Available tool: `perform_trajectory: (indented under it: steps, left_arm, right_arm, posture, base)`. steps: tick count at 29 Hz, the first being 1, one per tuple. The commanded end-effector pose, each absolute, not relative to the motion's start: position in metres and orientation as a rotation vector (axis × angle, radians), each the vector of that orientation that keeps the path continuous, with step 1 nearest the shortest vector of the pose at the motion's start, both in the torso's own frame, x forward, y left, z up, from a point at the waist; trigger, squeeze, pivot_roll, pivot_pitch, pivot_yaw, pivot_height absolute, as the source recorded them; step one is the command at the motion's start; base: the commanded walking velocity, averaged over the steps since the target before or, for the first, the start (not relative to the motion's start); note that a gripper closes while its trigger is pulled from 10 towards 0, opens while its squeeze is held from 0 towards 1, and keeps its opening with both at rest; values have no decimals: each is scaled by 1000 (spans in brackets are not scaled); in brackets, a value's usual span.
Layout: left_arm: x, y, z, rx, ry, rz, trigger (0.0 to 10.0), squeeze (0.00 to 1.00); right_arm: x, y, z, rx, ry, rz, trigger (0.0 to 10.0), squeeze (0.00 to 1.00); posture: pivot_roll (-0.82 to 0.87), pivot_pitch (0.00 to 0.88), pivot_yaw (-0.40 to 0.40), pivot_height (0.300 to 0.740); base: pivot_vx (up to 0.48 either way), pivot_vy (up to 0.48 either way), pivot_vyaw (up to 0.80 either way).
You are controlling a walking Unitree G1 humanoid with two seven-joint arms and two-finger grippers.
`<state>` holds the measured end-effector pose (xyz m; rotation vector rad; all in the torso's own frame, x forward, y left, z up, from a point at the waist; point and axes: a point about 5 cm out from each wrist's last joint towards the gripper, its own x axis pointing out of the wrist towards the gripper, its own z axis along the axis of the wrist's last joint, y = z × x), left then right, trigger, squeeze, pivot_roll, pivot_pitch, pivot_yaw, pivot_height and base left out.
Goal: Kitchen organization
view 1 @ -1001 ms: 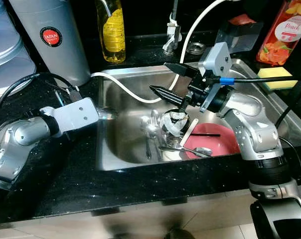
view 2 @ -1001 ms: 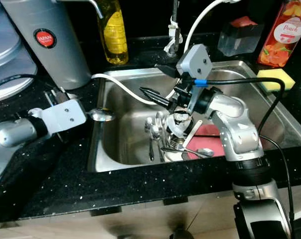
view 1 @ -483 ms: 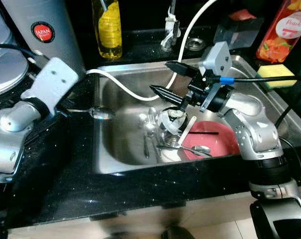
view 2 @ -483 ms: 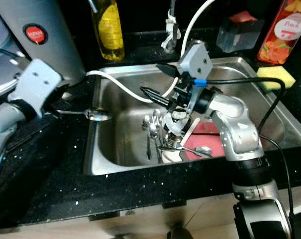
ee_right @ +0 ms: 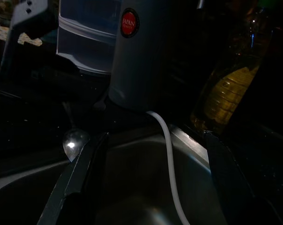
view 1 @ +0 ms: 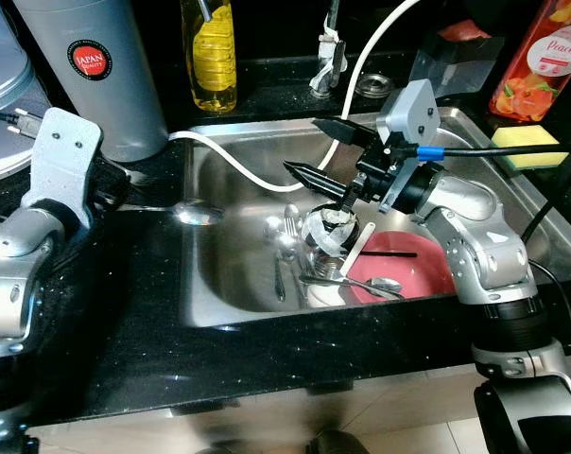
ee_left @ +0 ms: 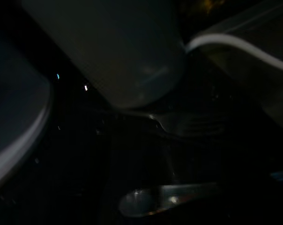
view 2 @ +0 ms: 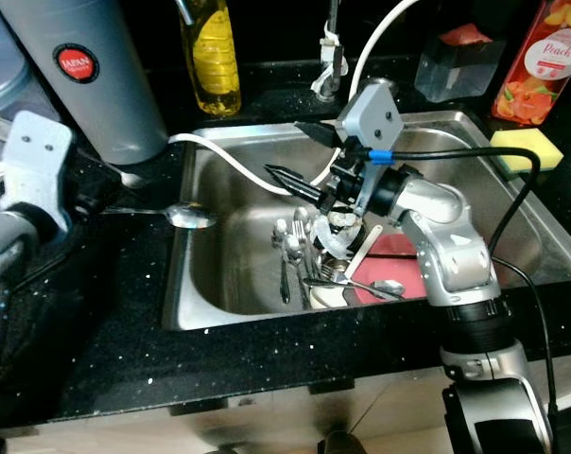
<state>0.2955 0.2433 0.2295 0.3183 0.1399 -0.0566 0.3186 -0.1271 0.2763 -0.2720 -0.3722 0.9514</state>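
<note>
hovering over the sink (view 1: 229,274), the right claw (view 1: 314,151) is spread above the cutlery (view 1: 285,248). a spoon (view 1: 196,212) lies on the bench at the sink's left rim; left claw state cannot be told. risk: a nudge could tip the spoon into the sink.

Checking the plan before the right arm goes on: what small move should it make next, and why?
Probably lower the right gripper toward the cutlery in the sink. Its jaws are open and it hovers above the pile beside the glass, holding nothing.
</note>
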Motion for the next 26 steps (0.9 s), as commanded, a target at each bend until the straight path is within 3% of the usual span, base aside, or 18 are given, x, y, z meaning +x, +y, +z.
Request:
perform_trajectory:
  steps: [1, 2, 9, 15, 26]
  left_arm:
    - [294, 246, 223, 288, 179, -25, 10000, 1000]
    - [294, 252, 217, 242, 211, 26, 10000, 0]
    - [295, 267, 203, 40, 272, 207, 10000, 0]
    - [290, 265, 189, -20, 329, 231, 10000, 0]
    - [294, 216, 185, -163, 347, -48, 10000, 0]
  right_arm:
    - [318, -126, 279, -269, -384, 962, 10000, 0]
    - [318, -126, 279, -269, -384, 962, 10000, 0]
    - [318, -126, 279, -273, -384, 962, 10000, 0]
    - [317, -127, 278, -273, -384, 960, 10000, 0]
    - [318, -127, 279, -272, -385, 959, 10000, 0]
  posture:
    - [-51, 62, 24, 740]
    - [-52, 60, 25, 740]
    - [-54, 56, 27, 740]
    - [-53, 56, 29, 740]
    - [-58, 63, 28, 740]
  base:
    - [0, 0, 0]
    - [0, 0, 0]
    - [0, 0, 0]
    - [0, 0, 0]
    - [0, 0, 0]
